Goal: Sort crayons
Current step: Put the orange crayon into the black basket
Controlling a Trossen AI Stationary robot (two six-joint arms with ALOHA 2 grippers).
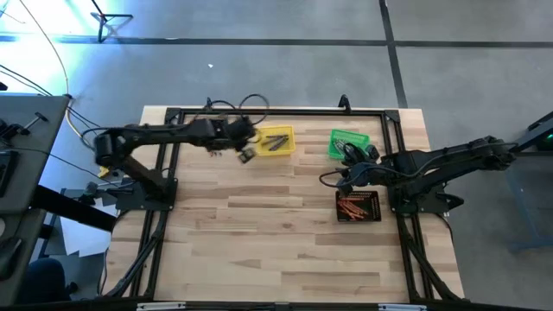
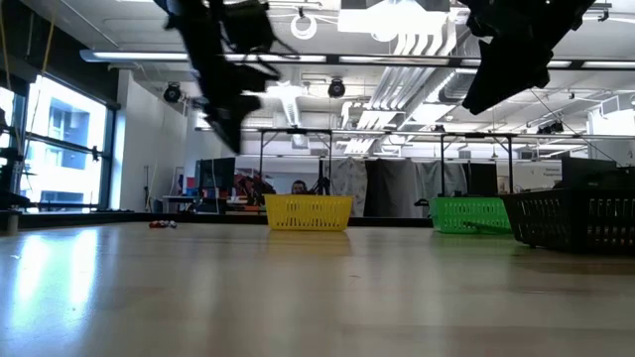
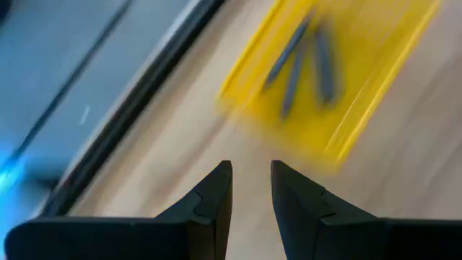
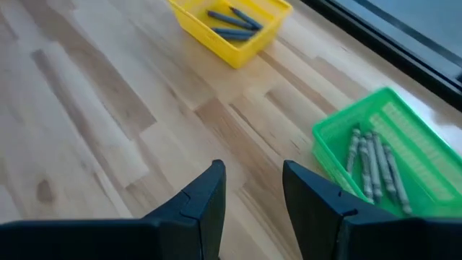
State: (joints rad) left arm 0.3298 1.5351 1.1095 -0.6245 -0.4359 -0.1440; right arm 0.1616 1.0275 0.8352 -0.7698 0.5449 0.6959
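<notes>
Several blue-grey crayons [image 3: 303,58] lie in the yellow bin [image 1: 276,141] at the far middle of the table. Grey crayons [image 4: 375,162] lie in the green bin [image 1: 348,142] to its right. Orange-red crayons [image 1: 352,207] fill the black bin [image 1: 373,207] nearer the front. My left gripper [image 3: 250,170] hovers open just left of the yellow bin, above the table, with nothing between its fingers. My right gripper [image 4: 253,170] [image 1: 346,166] is open and empty too, raised between the green bin and the black bin.
A black frame [image 1: 285,112] runs along the table's far edge and sides. The bare wooden tabletop [image 1: 259,233] spreads across the near half. In the low view the yellow and green bins stand at the far side, black bin [image 2: 575,218] nearer and rightmost.
</notes>
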